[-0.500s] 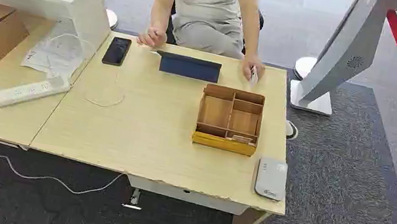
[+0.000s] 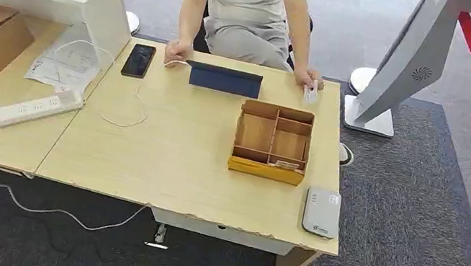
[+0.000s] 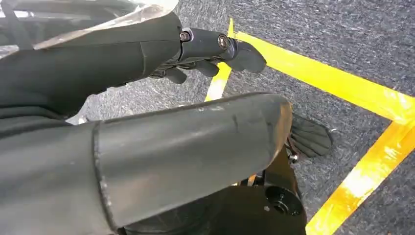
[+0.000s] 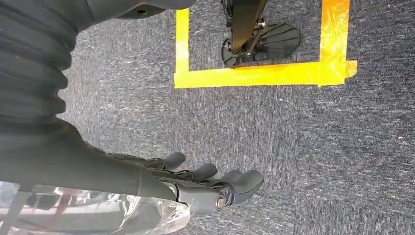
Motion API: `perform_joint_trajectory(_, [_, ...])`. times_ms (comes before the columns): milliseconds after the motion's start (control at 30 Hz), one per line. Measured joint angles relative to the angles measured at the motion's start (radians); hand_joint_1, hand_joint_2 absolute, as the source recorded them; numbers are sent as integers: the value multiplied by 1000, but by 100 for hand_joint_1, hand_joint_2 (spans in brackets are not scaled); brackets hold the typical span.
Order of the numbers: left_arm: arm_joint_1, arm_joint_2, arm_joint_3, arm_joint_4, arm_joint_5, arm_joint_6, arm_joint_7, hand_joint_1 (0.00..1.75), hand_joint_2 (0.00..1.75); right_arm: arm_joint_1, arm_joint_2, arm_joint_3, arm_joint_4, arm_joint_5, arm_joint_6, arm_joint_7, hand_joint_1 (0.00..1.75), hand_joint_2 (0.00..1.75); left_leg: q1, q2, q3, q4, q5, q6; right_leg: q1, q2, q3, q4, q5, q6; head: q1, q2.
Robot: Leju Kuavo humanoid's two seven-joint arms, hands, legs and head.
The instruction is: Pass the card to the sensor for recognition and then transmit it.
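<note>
The table [image 2: 169, 158] holds the sensor [image 2: 322, 211] at its 4 o'clock corner and, at 1 o'clock on the far edge, the card [image 2: 310, 93] — pinched by a person's hand [image 2: 304, 79]. Both robot hands hang over carpet, holding nothing, fingers loosely apart; the right hand [image 4: 195, 183] is likely nearer than the left hand [image 3: 210, 54], the card's long axis unclear.

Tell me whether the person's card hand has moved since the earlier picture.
Yes: the person's hand with the card shifted slightly toward the table's far right corner.

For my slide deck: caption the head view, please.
Seated person holds card at desk near organizer and sensor.
</note>
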Motion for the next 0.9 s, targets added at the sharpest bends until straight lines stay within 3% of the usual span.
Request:
perform_joint_trajectory(300, [0, 0, 0, 2, 0, 0, 0, 0, 0, 0, -1, 10, 0, 6, -1, 2, 0, 175, 0, 0, 0, 0, 0, 0, 0, 0, 0, 0, 0, 0, 0, 0])
perform_joint_trajectory(400, [0, 0, 0, 5, 0, -1, 2, 0, 0, 0, -17, 16, 0, 4, -34, -2, 0, 175, 0, 0, 0, 0, 0, 0, 0, 0, 0, 0, 0, 0, 0, 0])
perform_joint_trajectory(533, [0, 1, 2, 7, 0, -1, -2, 0, 0, -1, -112, 13, -5, -53, -107, -138, 0, 175, -3, 0, -1, 0, 0, 1, -4, 0, 0, 0, 1, 1, 0, 0])
perform_joint_trajectory(600, [1, 3, 11, 10, 0, -1, -1, 0, 0, -10, -200, 2, -30, -72, -114, -196, 0, 175, -6, 0, -2, 0, 0, 1, -6, 0, 0, 0, 1, 2, 2, 0])
perform_joint_trajectory(633, [0, 3, 17, 12, 0, -2, -1, 0, 0, -21, -245, -6, -49, -70, -114, -194, 0, 175, -7, 1, -2, 0, 0, 2, -7, 1, 0, 0, 2, 3, -1, 0])
perform_joint_trajectory(700, [-2, 7, 19, 14, 0, -7, 1, 0, 0, -37, -310, -12, -91, -56, -110, -165, 0, 175, -7, 2, 0, 0, 0, 2, -7, 2, 0, -1, 2, 3, 0, 0])
perform_joint_trajectory(900, [-2, 21, 22, 14, -1, -32, 9, 0, 0, -22, -468, -13, -349, 27, -141, 75, 0, 175, -8, 2, 0, 0, 2, 5, -8, 1, 0, -1, 3, 5, 0, 0])
